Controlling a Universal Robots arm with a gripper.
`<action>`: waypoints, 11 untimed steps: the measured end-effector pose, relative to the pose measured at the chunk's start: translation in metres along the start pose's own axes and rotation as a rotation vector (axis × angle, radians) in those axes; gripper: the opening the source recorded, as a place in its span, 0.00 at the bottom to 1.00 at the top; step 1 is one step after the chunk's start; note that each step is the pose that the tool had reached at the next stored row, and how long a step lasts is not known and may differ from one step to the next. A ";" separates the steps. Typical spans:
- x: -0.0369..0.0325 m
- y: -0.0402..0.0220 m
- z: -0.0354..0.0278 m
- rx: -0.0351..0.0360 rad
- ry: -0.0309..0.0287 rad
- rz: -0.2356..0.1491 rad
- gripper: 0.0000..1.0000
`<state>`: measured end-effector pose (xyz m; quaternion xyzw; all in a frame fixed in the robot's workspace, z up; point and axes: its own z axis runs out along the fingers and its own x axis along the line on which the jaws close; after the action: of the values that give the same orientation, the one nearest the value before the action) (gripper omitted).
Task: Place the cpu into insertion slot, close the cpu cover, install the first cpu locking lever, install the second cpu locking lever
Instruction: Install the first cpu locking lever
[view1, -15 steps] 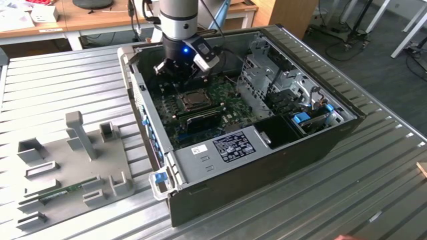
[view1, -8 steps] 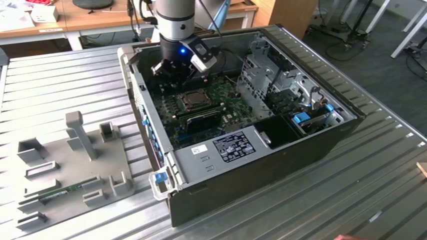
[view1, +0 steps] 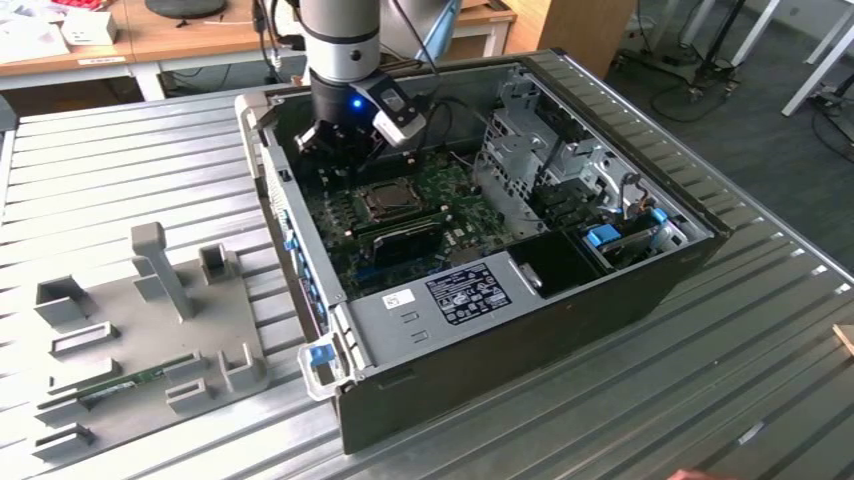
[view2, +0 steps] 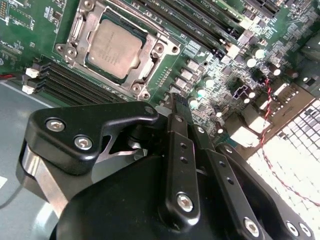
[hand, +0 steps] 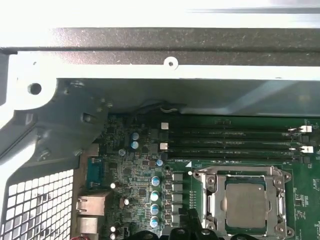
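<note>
The cpu (view2: 111, 46) lies flat in the insertion slot (view2: 67, 50) on the green motherboard, also seen as the cpu (hand: 246, 205) and the cpu (view1: 388, 200). The silvery cpu cover (view2: 150, 41) lies down around it, framing the chip, as does the cpu cover (hand: 216, 200). Thin metal levers run along the socket's sides. My gripper (view1: 336, 150) hangs inside the open computer case, beside the socket toward the case's rear wall and above the board. Its black fingers (view2: 176, 125) are together with nothing between them, and the gripper (hand: 192, 217) tips point at the board next to the socket.
Long black memory slots (hand: 230, 142) run beside the socket. The case's metal walls (view1: 287, 230) surround the board, with a drive cage (view1: 534, 150) at the exterior view's right. A grey fixture plate (view1: 147, 330) lies on the ribbed table at the exterior view's left.
</note>
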<state>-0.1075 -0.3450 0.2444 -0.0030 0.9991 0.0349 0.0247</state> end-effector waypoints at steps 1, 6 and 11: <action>0.0000 0.0001 -0.0008 -0.0001 -0.0001 0.000 0.10; -0.0004 0.0006 -0.0087 -0.0002 -0.0001 0.000 0.10; -0.0005 0.0009 -0.0120 -0.0003 -0.0003 0.000 0.10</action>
<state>-0.1075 -0.3449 0.2565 -0.0030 0.9991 0.0350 0.0249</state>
